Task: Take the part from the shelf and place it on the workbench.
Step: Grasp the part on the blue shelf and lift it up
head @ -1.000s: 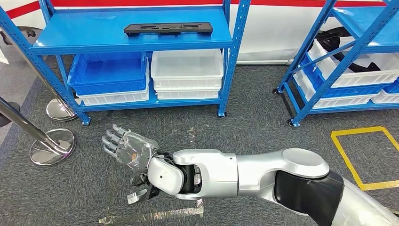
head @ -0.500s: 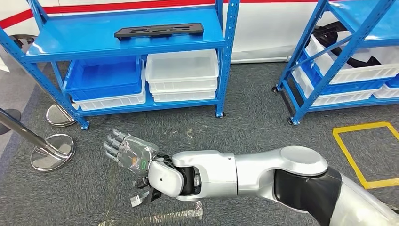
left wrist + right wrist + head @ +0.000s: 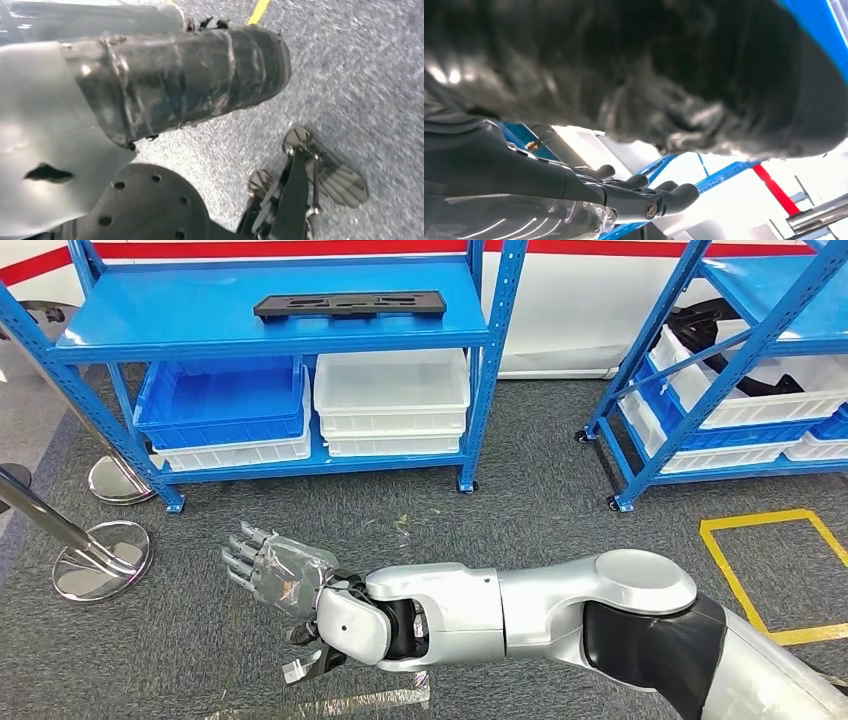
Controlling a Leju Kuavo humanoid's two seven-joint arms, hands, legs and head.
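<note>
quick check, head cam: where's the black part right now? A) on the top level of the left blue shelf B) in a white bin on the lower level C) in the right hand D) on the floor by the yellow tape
A: the black part lies flat on the top level of the left blue shelf, while the right hand is low over the carpet, holding nothing.

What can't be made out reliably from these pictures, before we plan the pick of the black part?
- Workbench: outside the head view's edges.
- Left hand: the left wrist view shows dark blurred parts near the floor; open or shut cannot be told.
- Right hand: its palm side is turned away in the head view; a blurred dark cover hides much of the right wrist view.
- Black part: too small for surface detail.
</note>
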